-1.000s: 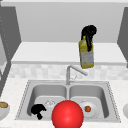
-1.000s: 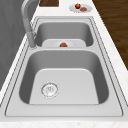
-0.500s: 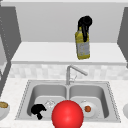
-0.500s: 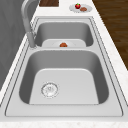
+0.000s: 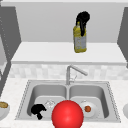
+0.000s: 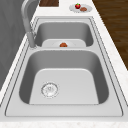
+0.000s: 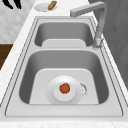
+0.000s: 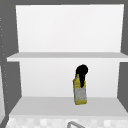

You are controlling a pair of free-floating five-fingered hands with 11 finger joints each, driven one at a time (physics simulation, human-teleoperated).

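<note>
The right hand (image 5: 82,18) gripped the top of a yellow bottle (image 5: 80,41) at the shelf (image 5: 45,53); the left hand (image 5: 38,110), fingers curled on nothing, hung at the sink's (image 5: 25,100) near left.

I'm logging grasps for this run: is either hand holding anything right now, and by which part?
The right hand grips the yellow bottle by its neck and top, in the open cabinet above the sink. The left hand holds nothing.

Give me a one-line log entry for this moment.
right hand: shut on yellow bottle, at lower shelf | left hand: idle by left sink basin
</note>
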